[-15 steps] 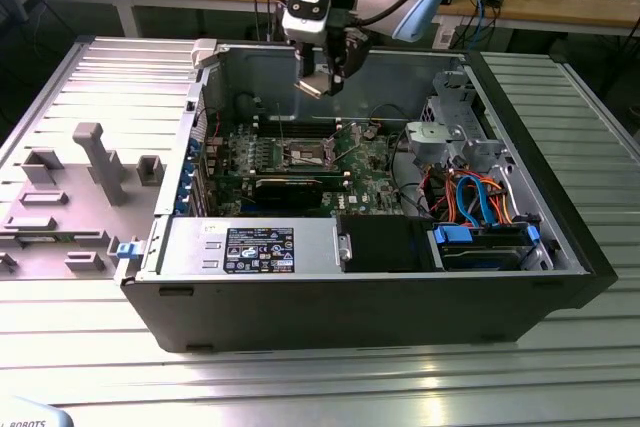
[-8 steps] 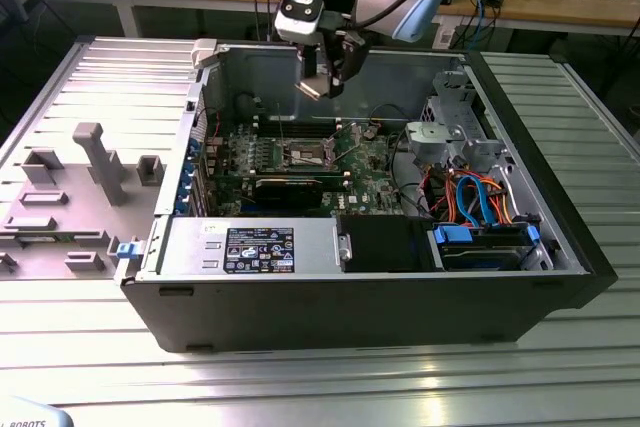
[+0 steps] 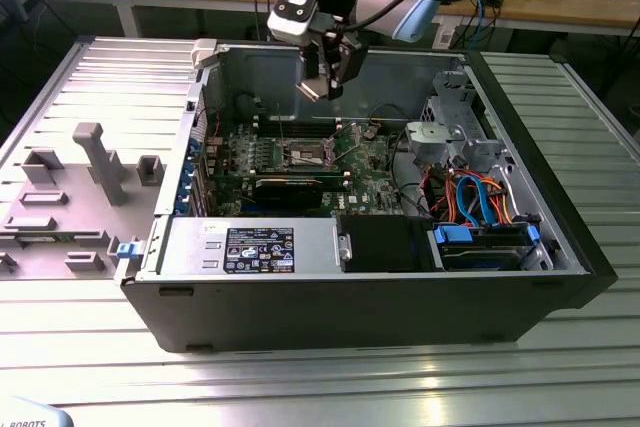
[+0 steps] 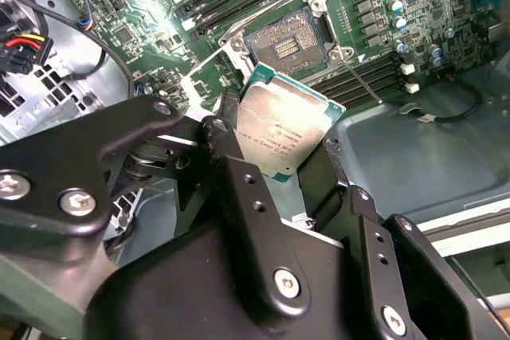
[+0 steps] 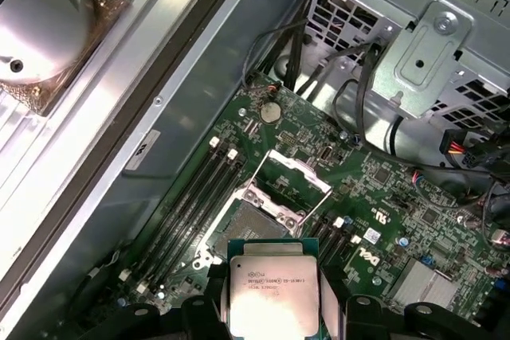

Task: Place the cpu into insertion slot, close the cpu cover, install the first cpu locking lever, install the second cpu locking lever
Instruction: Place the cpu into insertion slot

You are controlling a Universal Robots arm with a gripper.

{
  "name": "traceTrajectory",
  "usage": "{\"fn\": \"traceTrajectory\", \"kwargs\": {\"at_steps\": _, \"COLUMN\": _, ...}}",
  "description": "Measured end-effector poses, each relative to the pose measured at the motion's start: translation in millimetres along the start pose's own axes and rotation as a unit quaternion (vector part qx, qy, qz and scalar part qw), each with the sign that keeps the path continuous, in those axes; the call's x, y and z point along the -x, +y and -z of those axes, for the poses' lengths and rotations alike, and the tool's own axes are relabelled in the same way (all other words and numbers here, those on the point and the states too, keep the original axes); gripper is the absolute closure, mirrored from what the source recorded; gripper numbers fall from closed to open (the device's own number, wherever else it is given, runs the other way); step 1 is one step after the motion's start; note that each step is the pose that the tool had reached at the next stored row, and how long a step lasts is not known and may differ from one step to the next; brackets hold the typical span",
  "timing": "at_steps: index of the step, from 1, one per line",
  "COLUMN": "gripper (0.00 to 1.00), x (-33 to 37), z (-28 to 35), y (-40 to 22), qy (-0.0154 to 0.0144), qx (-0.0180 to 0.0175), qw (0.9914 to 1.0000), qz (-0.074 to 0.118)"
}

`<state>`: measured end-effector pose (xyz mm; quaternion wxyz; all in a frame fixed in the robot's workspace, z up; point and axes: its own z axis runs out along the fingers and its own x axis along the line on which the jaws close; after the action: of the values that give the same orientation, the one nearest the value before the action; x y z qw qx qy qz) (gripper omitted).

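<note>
My tool [image 4: 279,139] grips the cpu [image 4: 285,121] above the insertion slot [image 4: 287,37]; I must lower it level, edges square to the rim.

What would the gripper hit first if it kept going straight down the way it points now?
Probably the open insertion slot: the gripper hangs above the board with the cpu clamped, and the slot lies ahead of it in both wrist views. The cpu would touch first; alignment is unclear.
</note>
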<state>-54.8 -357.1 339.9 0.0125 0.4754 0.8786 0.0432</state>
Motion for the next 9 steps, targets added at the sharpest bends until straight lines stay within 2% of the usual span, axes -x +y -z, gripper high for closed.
{"fn": "traceTrajectory", "kwargs": {"at_steps": 5, "gripper": 0.46, "x": 0.0, "z": -0.8, "y": -0.1, "qy": -0.0013, "qx": 0.0003, "qw": 0.99989, "qz": -0.015}}
{"fn": "traceTrajectory", "kwargs": {"at_steps": 9, "gripper": 0.46, "x": -1.1, "z": -1.4, "y": -1.8, "qy": -0.0031, "qx": 0.0006, "qw": 0.99939, "qz": -0.035}}
